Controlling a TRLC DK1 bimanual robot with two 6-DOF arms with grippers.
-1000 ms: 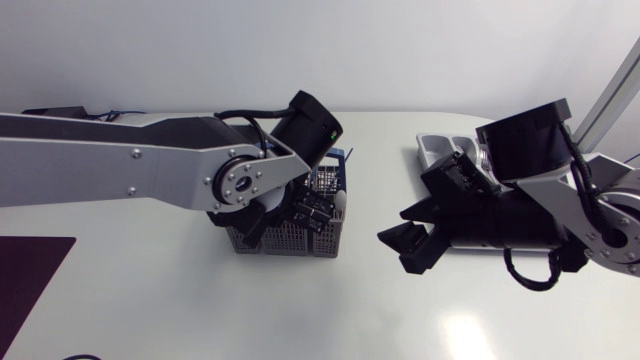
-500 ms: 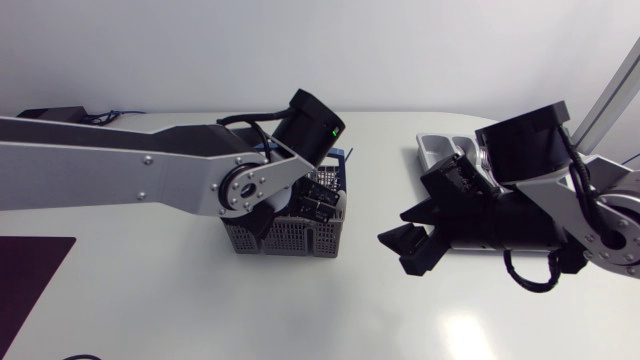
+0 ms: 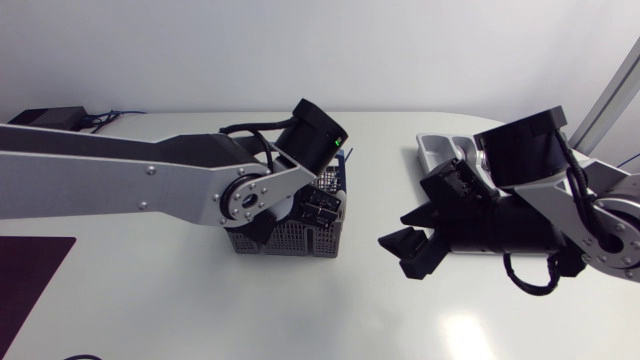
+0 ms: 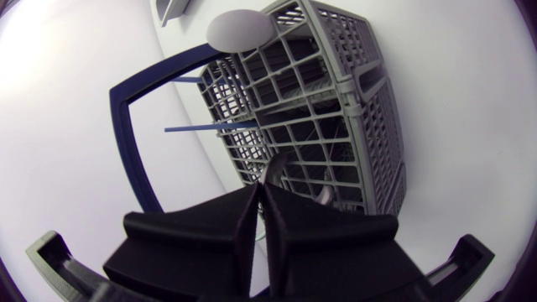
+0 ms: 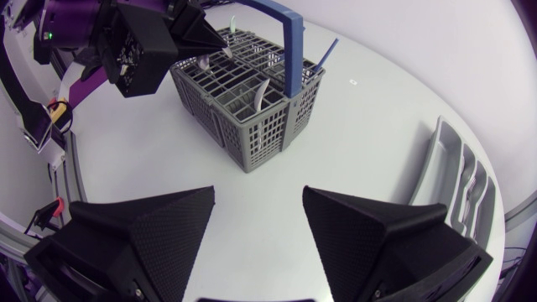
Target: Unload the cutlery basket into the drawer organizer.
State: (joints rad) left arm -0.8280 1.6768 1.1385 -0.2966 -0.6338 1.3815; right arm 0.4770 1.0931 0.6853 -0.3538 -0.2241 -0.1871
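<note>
Pinching a thin metal handle (image 4: 277,164) between the all-but-closed fingers of the left gripper (image 4: 261,190), right above the grey cutlery basket (image 3: 290,238) at mid-table. Holds the right gripper (image 5: 258,198) spread wide and empty, between the basket and the drawer organizer (image 3: 432,150) at the table's right side. Looks light, stiff and slick, going by the bare steel: best gripped on the flats of the handle near its top end and drawn straight up out of the grid, lest it swivel or slide free.
</note>
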